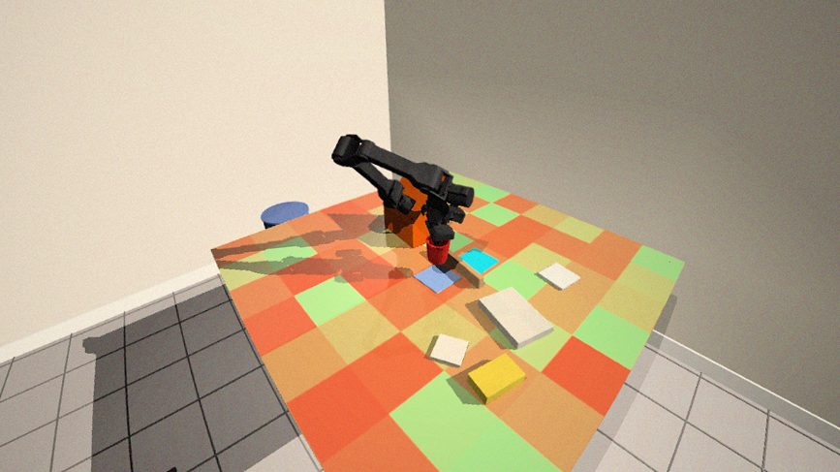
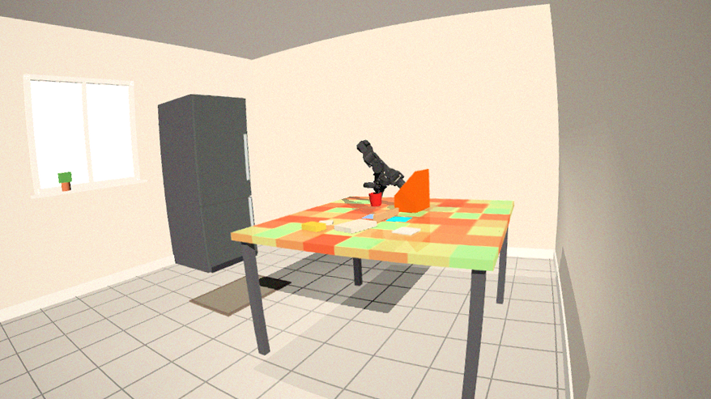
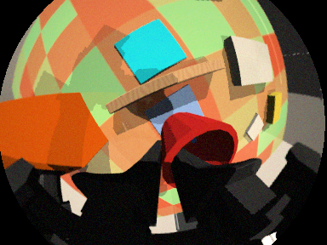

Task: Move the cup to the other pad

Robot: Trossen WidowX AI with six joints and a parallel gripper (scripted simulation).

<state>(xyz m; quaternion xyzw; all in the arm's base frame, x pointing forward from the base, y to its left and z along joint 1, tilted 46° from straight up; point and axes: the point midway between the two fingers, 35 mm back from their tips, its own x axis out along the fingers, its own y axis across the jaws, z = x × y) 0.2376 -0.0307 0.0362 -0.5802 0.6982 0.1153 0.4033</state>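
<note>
1. Red cup [image 1: 437, 253], plain tapered walls, dark open mouth turned toward the wrist camera; marbles not discernible inside.
2. Pinched at the rim by the gripper [image 1: 438, 235], black fingers clamped on the wall.
3. Hanging clear of the table [image 1: 354, 380], above the near edge of the blue pad [image 1: 437, 277].
4. Cyan pad [image 1: 478, 260] just beside the blue one, with a wooden strip [image 3: 159, 87] between them in the wrist view.
5. Orange wedge block [image 1: 406, 225] behind the arm.
6. Farther out: white slabs [image 1: 514, 316] and a yellow block [image 1: 495, 376].

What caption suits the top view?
Gripper shut on red cup, lifted above blue pad, cyan pad beside.
</note>
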